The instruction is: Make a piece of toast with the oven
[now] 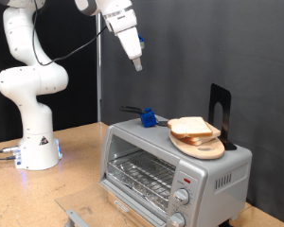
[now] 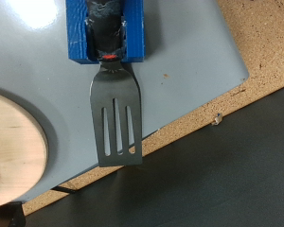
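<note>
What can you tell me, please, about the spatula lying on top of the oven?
The spatula is a flat turner with a grey, metal-looking blade cut by three long slots, and a dark handle with a small red mark at the neck. The handle sits in a blue holder. It rests tilted on the oven top, its blade tip reaching the top's edge, beside the round wooden plate without touching it. The tool hangs well above it, holding nothing.

Even, bright indoor light with soft shadows; both views are low-resolution and slightly blurred, perhaps softest at the edges.
</note>
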